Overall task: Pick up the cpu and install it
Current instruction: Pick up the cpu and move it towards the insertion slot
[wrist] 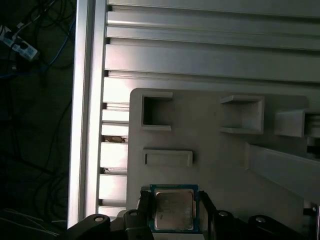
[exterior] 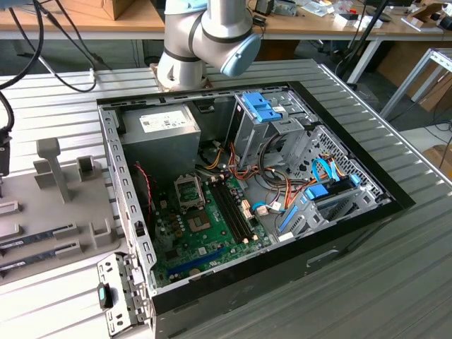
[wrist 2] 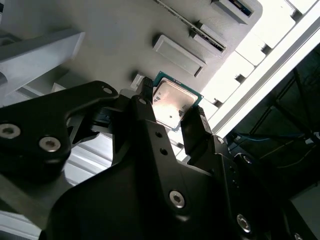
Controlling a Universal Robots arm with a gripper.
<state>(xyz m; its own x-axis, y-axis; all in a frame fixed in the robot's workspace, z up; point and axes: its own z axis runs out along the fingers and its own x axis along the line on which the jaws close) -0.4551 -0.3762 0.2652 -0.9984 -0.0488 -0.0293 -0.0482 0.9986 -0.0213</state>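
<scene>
Fingers (wrist 2: 194, 125) clamped on opposite edges of cpu (wrist 2: 172, 102). Cpu metal face up, over grey tray (wrist: 220, 165), near tray's small rectangular block (wrist: 167, 158). Tray on slatted desk (wrist: 200, 60).

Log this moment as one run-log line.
gripper: straddles cpu | cpu: at grey tray | grasp: unclear

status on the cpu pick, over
Gripper shut on cpu. Cpu flat, shiny side up, over grey tray. Nothing in the way that shows.
</scene>
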